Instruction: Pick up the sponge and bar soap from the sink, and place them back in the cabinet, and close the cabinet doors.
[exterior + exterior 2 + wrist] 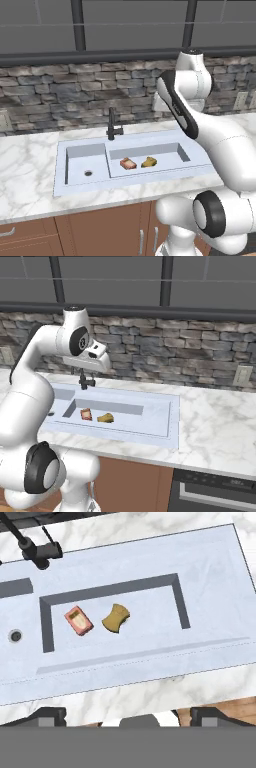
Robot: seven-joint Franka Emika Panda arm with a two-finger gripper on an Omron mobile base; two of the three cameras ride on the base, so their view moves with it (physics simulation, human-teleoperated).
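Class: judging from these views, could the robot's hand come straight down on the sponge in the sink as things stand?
Probably yes. The sponge lies uncovered in the shallow basin of the sink, apart from the bar soap, and the open hand is above it.

Basin open from above; faucet (37,548) at back rim.

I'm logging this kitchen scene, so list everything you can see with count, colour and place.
sink: one, pale bluish-white, two basins, set in the counter
faucet: one, black, behind the sink
drain: one, round, in the left basin
soap: one, pinkish-orange, in the right basin, left of the sponge, apart from it
sponge: one, yellow-olive, in the right basin
counter: one, white marble
wall: one, grey stone, behind the counter
outlets: several, pale, on the wall at left and at right
base cabinets: brown, below the counter
gripper: one, dark tips, open, high above the sink
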